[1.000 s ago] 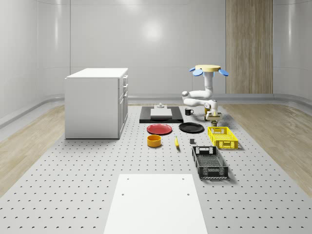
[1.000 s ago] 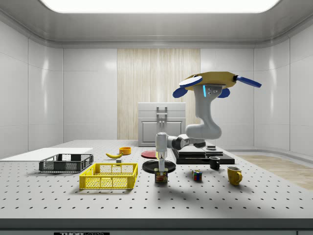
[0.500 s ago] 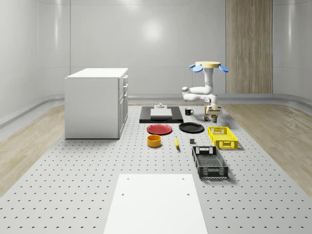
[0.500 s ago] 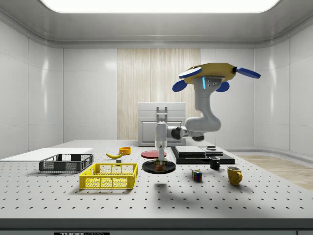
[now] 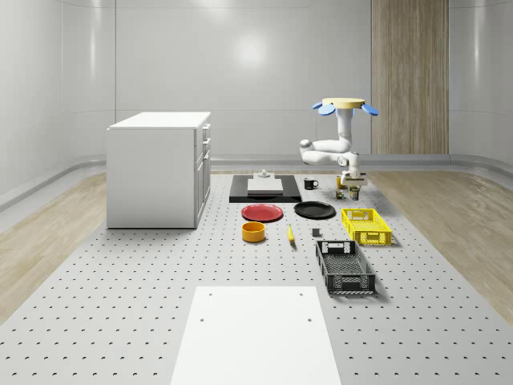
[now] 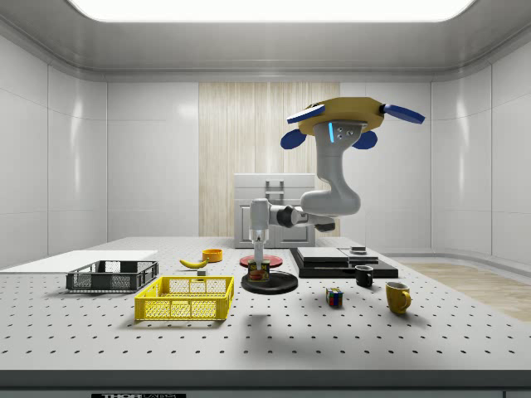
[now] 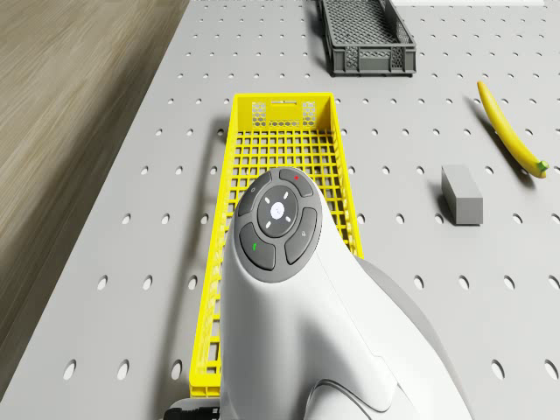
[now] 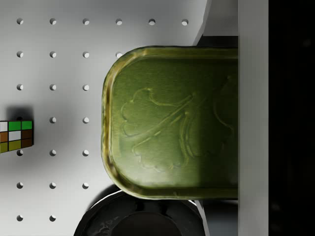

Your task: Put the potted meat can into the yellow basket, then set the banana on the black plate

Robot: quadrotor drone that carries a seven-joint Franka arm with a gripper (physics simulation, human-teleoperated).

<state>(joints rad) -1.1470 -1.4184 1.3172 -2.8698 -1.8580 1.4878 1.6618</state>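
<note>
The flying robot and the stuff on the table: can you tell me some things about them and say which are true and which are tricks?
1. The gripper is holding the potted meat can up off the table. True.
2. The can is already inside the yellow basket. False: it hangs in the air beside the basket, in front of the black plate in the side view.
3. The banana lies on the table. True.
4. The banana is on the black plate. False: it lies apart from it.
5. The drone is resting on the table. False: it hovers high above it.
</note>
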